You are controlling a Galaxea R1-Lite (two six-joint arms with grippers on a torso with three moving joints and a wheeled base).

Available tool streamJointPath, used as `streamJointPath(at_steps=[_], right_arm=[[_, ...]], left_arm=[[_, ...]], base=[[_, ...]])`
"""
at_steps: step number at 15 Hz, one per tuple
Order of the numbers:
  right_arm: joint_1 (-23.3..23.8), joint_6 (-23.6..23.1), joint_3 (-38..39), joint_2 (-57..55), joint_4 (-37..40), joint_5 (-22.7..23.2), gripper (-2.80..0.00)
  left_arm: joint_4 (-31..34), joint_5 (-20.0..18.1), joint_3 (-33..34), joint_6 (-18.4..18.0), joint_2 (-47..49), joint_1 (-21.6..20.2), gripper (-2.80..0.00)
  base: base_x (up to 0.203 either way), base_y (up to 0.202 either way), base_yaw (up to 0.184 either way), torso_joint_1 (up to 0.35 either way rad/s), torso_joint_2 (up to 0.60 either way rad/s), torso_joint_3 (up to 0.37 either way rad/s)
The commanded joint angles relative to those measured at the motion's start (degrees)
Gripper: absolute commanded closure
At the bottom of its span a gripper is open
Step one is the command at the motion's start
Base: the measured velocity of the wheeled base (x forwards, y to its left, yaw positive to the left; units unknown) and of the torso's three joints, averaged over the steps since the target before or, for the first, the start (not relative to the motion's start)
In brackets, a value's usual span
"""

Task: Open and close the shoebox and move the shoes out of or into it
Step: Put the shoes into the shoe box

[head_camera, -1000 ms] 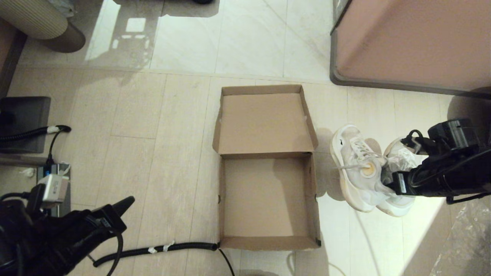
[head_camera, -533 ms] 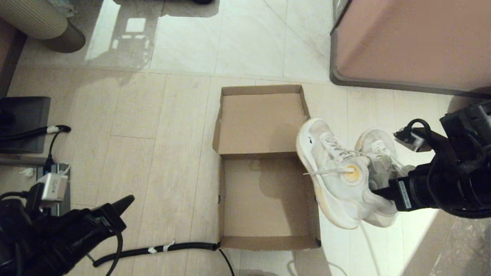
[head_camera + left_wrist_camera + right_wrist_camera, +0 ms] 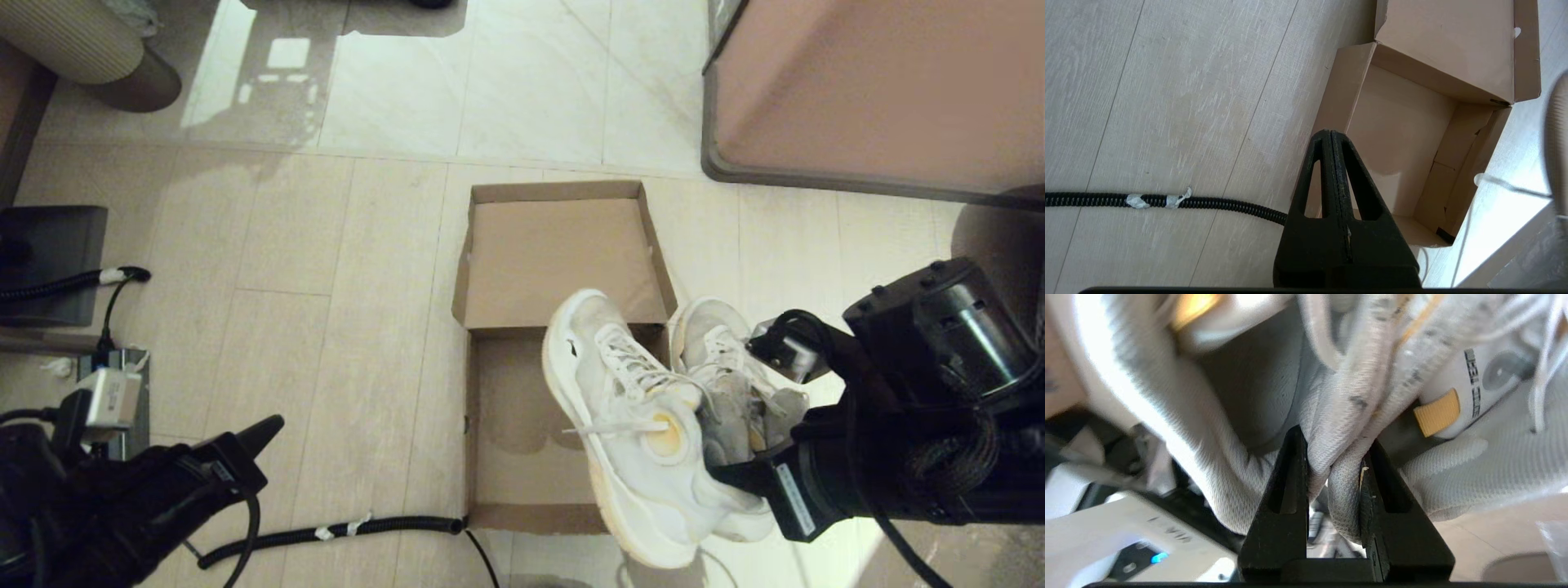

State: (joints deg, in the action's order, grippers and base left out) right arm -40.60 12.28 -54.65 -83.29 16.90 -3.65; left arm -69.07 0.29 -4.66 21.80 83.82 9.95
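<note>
The brown cardboard shoebox [image 3: 522,457] lies open on the floor, its lid [image 3: 563,261] folded back flat and its inside empty. The pair of white mesh shoes [image 3: 645,425] hangs in the air over the box's right wall, toes pointing away from me. My right gripper [image 3: 735,469] is shut on the shoes, pinching the heel collars of both together [image 3: 1337,465]. My left gripper [image 3: 265,429] is parked low at the left, shut and holding nothing; in its wrist view [image 3: 1331,136] it points toward the shoebox [image 3: 1404,139].
A black corrugated hose [image 3: 326,532] runs along the floor to the box's near left corner. A large pinkish-brown block with a dark rim [image 3: 882,90] stands at the back right. A dark mat and power plugs [image 3: 49,269] sit at the far left.
My right arm has lifted the shoes off the floor and carried them leftward, from beside the box to above its right wall. The left arm has stayed still.
</note>
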Motion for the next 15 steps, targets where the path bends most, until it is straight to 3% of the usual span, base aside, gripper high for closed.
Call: streamJointPath(at_steps=[1,5,8,15], right_arm=[[-4.55,1.05,-1.32,-5.65,0.07,-0.09,0.0],[-5.68,1.63,-3.81,-13.07,-0.75,-0.09,0.0],[-5.63,2.0,-4.14,-18.24,-9.02,-2.01,0.0],[-5.15,2.2,-4.09,-27.74,-19.7,-5.97,0.0]], left_arm=[[-0.36,-0.03,-0.09,0.18,0.38,0.07,0.0],[-0.36,-0.12,0.09,0.09,0.64,0.07,0.0],[-0.36,-0.12,0.07,-0.06,1.34,0.07,0.0],[-0.36,-0.12,-0.35,-0.09,2.4,0.07,0.0]], base=[[0.0,0.0,0.0,0.0,0.0,0.0],[0.0,0.0,0.0,0.0,0.0,0.0],[0.0,0.0,0.0,0.0,0.0,0.0],[0.0,0.0,0.0,0.0,0.0,0.0]])
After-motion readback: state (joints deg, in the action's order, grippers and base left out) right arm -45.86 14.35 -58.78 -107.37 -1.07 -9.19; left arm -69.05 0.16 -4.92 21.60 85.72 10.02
